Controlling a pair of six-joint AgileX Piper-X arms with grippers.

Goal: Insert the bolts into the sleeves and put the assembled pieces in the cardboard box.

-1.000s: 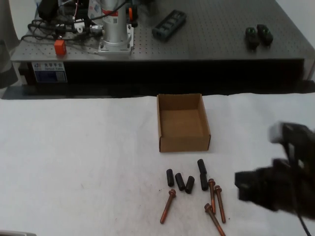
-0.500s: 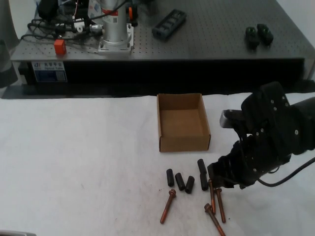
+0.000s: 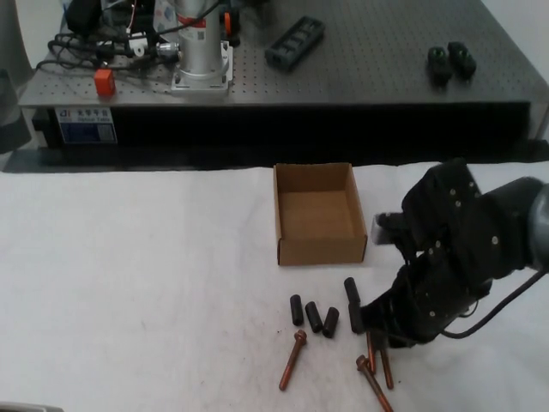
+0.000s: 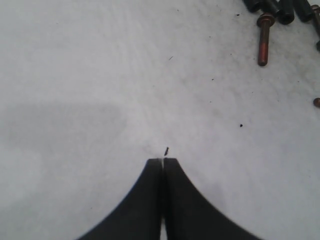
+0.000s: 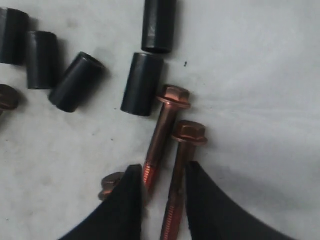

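The right gripper (image 5: 163, 172) hangs low over the cluster of parts on the near right of the white cloth (image 3: 129, 283), and its jaws are apart. Two bolts (image 5: 161, 135) lie side by side with their threaded shanks running between the fingers (image 5: 122, 210) and their heads clear of the fingertips. The fingers seem to flank the shanks without pinching them, though contact is hard to judge from here. The head of a third bolt (image 5: 111, 186) shows just beside one finger, on its outer side.

Five black sleeves (image 5: 142, 85) lie just past the bolt heads, and one of them almost touches the head of one of the two bolts. In the high view the right arm (image 3: 455, 249) comes in from the right. A lone bolt (image 3: 292, 360) lies to the left of the cluster, nearer than the sleeves.

The cardboard box (image 3: 322, 251) stands open-topped on the cloth, farther off than the sleeves and apart from them.

The left gripper (image 4: 163, 167) has its jaws pressed together over bare cloth, well apart from the lone bolt.
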